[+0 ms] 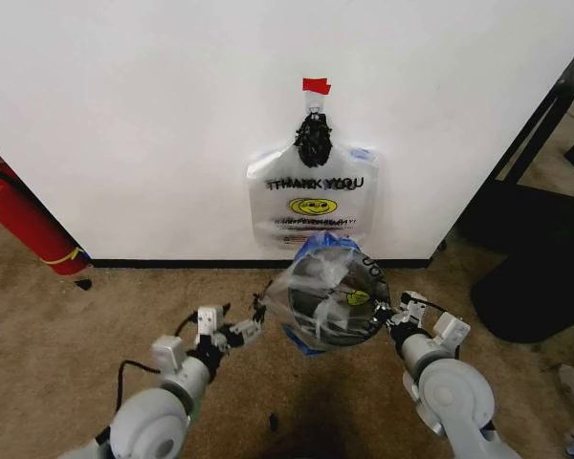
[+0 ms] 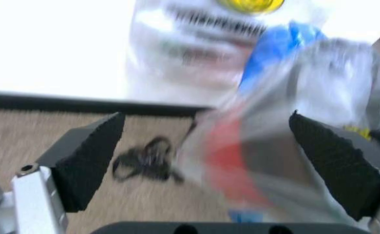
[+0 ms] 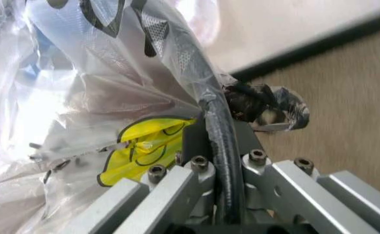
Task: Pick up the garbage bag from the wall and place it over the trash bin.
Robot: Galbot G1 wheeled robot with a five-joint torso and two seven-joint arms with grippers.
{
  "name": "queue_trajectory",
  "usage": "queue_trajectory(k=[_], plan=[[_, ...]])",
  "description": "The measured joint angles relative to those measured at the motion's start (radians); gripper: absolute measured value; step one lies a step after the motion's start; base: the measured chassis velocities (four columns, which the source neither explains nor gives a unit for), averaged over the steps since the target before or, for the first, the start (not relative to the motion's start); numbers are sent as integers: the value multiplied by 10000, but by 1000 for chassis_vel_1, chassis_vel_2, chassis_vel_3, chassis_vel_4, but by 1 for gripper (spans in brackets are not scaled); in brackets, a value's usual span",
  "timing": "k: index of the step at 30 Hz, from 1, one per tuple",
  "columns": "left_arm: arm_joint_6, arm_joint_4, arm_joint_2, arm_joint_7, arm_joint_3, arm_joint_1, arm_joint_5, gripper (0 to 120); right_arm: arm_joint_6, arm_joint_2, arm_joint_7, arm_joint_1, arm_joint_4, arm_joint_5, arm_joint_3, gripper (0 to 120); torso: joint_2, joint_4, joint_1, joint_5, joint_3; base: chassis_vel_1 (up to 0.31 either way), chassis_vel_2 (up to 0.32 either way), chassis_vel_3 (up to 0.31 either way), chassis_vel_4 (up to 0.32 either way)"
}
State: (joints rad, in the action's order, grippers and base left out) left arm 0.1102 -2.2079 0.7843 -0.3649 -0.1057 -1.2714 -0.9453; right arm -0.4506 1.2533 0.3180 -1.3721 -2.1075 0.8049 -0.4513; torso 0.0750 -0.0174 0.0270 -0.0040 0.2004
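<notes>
The wall (image 1: pixel 124 115) fills the far half of the head view, white with a black baseboard, and a bunch of spare bags (image 1: pixel 311 206) hangs from it under a red tape strip (image 1: pixel 316 86), tied by a black knot (image 1: pixel 313 141). A brown carpet floor (image 1: pixel 96 325) runs from the baseboard to the robot. At far left a red fire extinguisher (image 1: pixel 19 220) leans by the wall.

The trash bin (image 1: pixel 340 311) stands on the floor just in front of the hanging bags, between the 2 arms. The garbage bag (image 1: pixel 320 292) is already draped over it as crumpled clear film with blue patches, its mouth not yet stretched round the rim; the bin's dark inside shows through, and nothing else can be made out in it.

The right end effector (image 1: pixel 394 320) is at the bin's right rim, touching it, and the right wrist view shows it clamped shut with only the film (image 3: pixel 112 112) pinched there. The left end effector (image 1: pixel 253 325) sits just left of the bag's left edge, jaws spread wide with nothing between them; in its wrist view the film (image 2: pixel 281 122) lies ahead and toward the right pad (image 2: pixel 330 165). So the bag's loose side lies directly right of the left end effector, the nearer arm for that edge.
</notes>
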Motion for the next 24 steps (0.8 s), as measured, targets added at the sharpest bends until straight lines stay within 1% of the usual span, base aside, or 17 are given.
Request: queue_trajectory(k=[3, 5, 6, 7, 8, 9, 12, 14, 15, 16, 18, 19, 20, 21, 22, 24], plan=[[-5, 21, -49, 203, -8, 422, -227, 100, 395, -756, -818, -13, 110, -413, 46, 0, 0, 3, 0, 4, 0, 0, 0, 0, 0], [-7, 73, -42, 262, -12, 623, -331, 100, 665, -1274, -1332, 89, 166, -507, 110, 0, 0, -2, 0, 1, 0, 0, 0, 0, 0], [-6, 86, -38, 284, -17, 722, -398, 100, 864, -1552, -1668, 166, 235, -573, 163, 0, 0, 5, 0, 3, 0, 0, 0, 0, 0], [-6, 86, -38, 284, -17, 722, -398, 100, 864, -1552, -1668, 166, 235, -573, 163, 0, 0, 5, 0, 3, 0, 0, 0, 0, 0], [-4, 112, -38, 325, -7, 858, -485, 100, 1054, -1768, -1975, 207, 295, -653, 183, 0, 0, 9, 0, 4, 1, 0, 0, 0, 0], [6, 175, -38, 405, 32, 1092, -632, 100, 1341, -2069, -2401, 244, 385, -792, 190, 0, 0, 8, 0, 3, 0, 0, 0, 0, 0], [58, 448, -28, 644, 128, 1779, -1158, 100, 2068, -2775, -3440, 316, 629, -933, 192, 0, -1, -4, 2, 3, 1, 0, 0, 0, 0], [89, 709, -26, 958, 127, 2149, -1636, 100, 2491, -3180, -4257, 419, 827, -945, 178, 0, 0, 2, 2, 4, 1, 0, 0, 0, 0], [89, 709, -26, 958, 127, 2149, -1636, 100, 2491, -3180, -4257, 419, 827, -945, 178, 0, 0, 2, 2, 4, 1, 0, 0, 0, 0], [93, 919, -6, 1280, 121, 2386, -1929, 100, 2598, -3351, -4677, 437, 918, -942, 134, 0, -1, 4, 2, 6, 1, 0, 0, 0, 0], [90, 1099, 12, 1597, 106, 2562, -2132, 100, 2662, -3501, -5042, 444, 1010, -926, 89, 0, 0, 2, 1, 2, 1, 0, 0, 0, 0], [56, 1452, 41, 2306, 91, 2812, -2441, 100, 2768, -3681, -5449, 462, 1168, -875, 51, 0, -1, 2, 2, 3, 1, 0, 0, 0, 0], [19, 1644, 52, 2730, 95, 2906, -2532, 100, 2827, -3759, -5618, 476, 1251, -849, 45, 0, -1, 1, 2, 4, 1, 0, 0, 0, 0], [-18, 1783, 54, 3004, 110, 2960, -2545, 100, 2866, -3809, -5727, 490, 1304, -813, 43, 0, 0, 1, 2, 4, 1, 0, 0, 0, 0], [-18, 1783, 54, 3004, 110, 2960, -2545, 100, 2866, -3809, -5727, 490, 1304, -813, 43, 0, 0, 1, 2, 4, 1, 0, 0, 0, 0], [-147, 2260, 73, 3827, 196, 3104, -2319, 100, 2941, -3889, -5951, 544, 1380, -717, 44, 0, -1, 2, 2, 3, 1, 0, 0, 0, 0]])
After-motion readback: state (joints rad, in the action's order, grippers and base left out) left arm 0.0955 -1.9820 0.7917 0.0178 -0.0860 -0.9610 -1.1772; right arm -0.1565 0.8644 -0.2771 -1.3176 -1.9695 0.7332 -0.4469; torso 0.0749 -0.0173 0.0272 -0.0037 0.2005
